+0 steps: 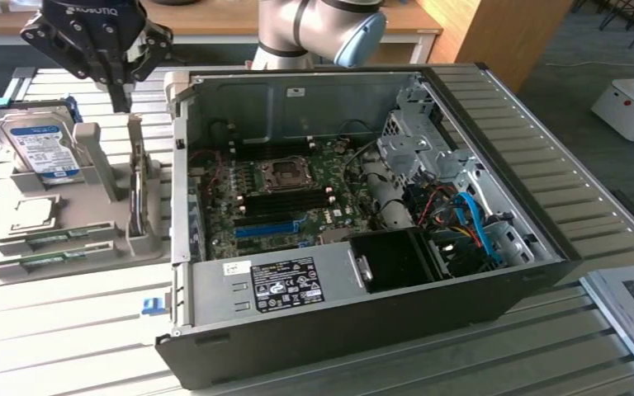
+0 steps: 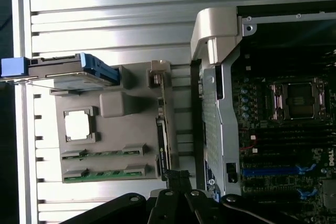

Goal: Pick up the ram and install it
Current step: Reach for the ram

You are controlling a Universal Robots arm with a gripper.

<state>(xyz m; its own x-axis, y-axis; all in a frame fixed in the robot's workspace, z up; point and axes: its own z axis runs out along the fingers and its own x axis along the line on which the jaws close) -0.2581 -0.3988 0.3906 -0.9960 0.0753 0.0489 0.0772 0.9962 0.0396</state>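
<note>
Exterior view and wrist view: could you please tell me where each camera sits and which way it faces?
Exterior view: off the arm, raised, looking down at the open computer case and grey parts holder; the arm and shut end effector show.
Wrist view: on the wrist, looking down along the end effector at the holder and case edge.
Shared: the holder, hard drive, ram sticks and motherboard.

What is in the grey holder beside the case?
Hard drive on edge, square chip, two green sticks standing on edge, thin board standing upright. The holder hides their lower parts.
</note>
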